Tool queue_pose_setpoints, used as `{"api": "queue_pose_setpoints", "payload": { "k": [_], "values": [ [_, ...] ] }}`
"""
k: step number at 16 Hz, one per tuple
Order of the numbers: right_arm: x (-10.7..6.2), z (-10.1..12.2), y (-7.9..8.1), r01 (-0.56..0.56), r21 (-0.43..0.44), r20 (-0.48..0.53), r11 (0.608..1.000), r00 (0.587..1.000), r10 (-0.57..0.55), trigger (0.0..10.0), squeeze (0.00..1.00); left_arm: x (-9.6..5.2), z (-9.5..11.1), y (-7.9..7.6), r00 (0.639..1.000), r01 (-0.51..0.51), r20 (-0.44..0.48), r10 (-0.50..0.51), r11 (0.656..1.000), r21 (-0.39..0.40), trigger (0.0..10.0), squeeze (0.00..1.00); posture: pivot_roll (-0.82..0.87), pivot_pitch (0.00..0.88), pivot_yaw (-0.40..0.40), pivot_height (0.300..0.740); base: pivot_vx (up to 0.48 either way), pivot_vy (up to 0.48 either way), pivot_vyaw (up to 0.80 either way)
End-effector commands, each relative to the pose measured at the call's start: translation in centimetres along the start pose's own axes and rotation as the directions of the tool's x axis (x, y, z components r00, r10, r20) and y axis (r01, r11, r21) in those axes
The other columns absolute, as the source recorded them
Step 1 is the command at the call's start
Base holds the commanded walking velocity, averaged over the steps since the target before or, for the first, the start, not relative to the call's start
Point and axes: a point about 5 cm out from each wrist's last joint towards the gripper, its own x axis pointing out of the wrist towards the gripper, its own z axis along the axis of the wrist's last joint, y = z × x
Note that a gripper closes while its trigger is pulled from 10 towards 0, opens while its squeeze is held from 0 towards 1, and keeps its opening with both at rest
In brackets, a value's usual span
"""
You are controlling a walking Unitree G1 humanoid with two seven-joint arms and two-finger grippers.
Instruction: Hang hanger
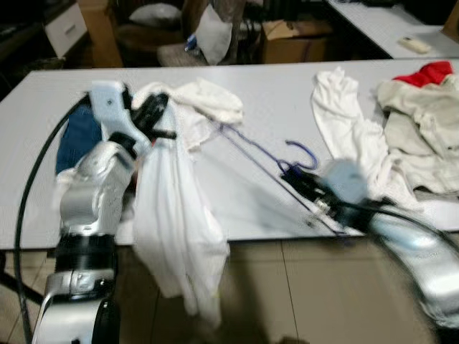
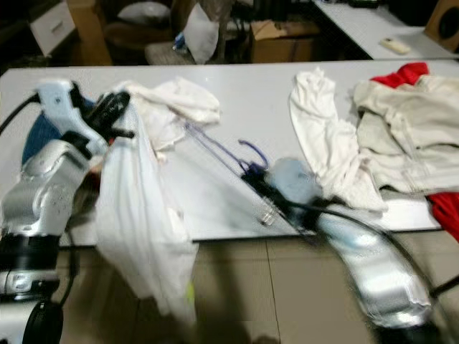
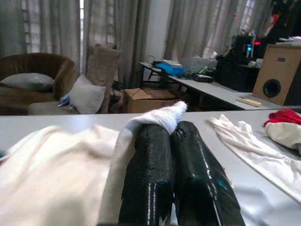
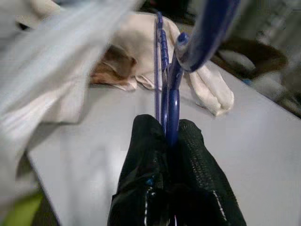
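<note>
The blue hanger [image 1: 267, 159] is being held at its neck, just below the hook, by the right gripper [image 4: 165, 141], whose fingers are clenched on the thin blue wire. From that gripper the hanger's long arm is reaching away over the surface [image 1: 272, 93] toward the white garment [image 1: 172, 215], and its far end is in the open air, not yet inside the garment. The garment is being pinched at an upper edge by the left gripper [image 3: 175, 141], closed on a fold of white fabric, so that the cloth is hanging from that gripper past the near edge of the surface toward the floor.

For this step to go well, the hanger should probably be kept level and steady in the right gripper while the garment's opening is being kept taut and raised by the left one, so that the wire end is not snagging on loose folds. The grip on the neck looks narrow, so twisting is likely a risk if the hanger is being pushed hard against cloth.

Beyond the right gripper, a second white cloth [image 1: 344, 122] and a cream and red pile [image 1: 419, 122] are lying on the surface, well apart from the hanger. Beside the left gripper, something dark blue [image 1: 77, 140] is lying partly hidden.
</note>
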Motion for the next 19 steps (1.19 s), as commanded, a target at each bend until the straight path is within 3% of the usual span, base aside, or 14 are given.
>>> {"api": "queue_pose_setpoints", "payload": {
  "k": [1, 4, 7, 10, 13, 15, 19],
  "values": [
    [-0.9, 1.4, -0.2, -0.057, -0.003, 0.055, 0.998, 0.997, 0.057, 10.0, 0.0, 0.8, 1.1, -0.7, 0.999, 0.031, 0.041, -0.033, 0.999, 0.033, 10.0, 0.0, -0.09, 0.031, 0.05, 0.74, 0.398, 0.0, 0.0],
    [-2.8, 2.9, -0.1, -0.187, -0.023, 0.073, 0.982, 0.979, 0.189, 10.0, 0.0, 1.7, 1.3, -0.5, 0.999, 0.032, 0.028, -0.034, 0.998, 0.054, 10.0, 0.0, -0.1, 0.03, 0.055, 0.74, 0.394, 0.0, 0.0],
    [-3.5, 2.1, 0.0, -0.279, -0.025, -0.017, 0.96, 0.96, 0.279, 10.0, 0.0, 3.0, 2.3, -0.2, 0.999, 0.015, 0.028, -0.018, 0.996, 0.088, 10.0, 0.0, -0.1, 0.03, 0.053, 0.74, 0.125, 0.0, 0.0],
    [-2.4, 1.9, 0.7, -0.326, -0.024, -0.034, 0.945, 0.945, 0.325, 10.0, 0.0, 3.7, 4.1, -1.4, 0.992, 0.109, 0.054, -0.116, 0.988, 0.113, 10.0, 0.0, -0.1, 0.03, 0.046, 0.74, 0.0, 0.0, 0.0],
    [0.7, 1.5, 1.8, -0.375, -0.011, -0.015, 0.927, 0.927, 0.375, 10.0, 0.0, 4.2, 5.6, -4.3, 0.964, 0.243, 0.084, -0.253, 0.963, 0.116, 10.0, 0.0, -0.09, 0.032, 0.041, 0.74, 0.0, 0.0, 0.0],
    [1.7, 1.7, 2.0, -0.386, -0.006, 0.007, 0.922, 0.922, 0.386, 10.0, 0.0, 4.3, 6.1, -5.4, 0.954, 0.272, 0.104, -0.28, 0.958, 0.091, 10.0, 0.0, -0.09, 0.033, 0.038, 0.74, 0.0, 0.0, 0.0],
    [5.1, 1.0, 1.5, -0.341, 0.002, -0.044, 0.94, 0.939, 0.341, 10.0, 0.0, 4.0, 8.1, -6.9, 0.926, 0.336, 0.195, -0.323, 0.941, -0.032, 10.0, 0.0, -0.08, 0.034, 0.031, 0.74, 0.0, 0.0, 0.0]
  ]
}}
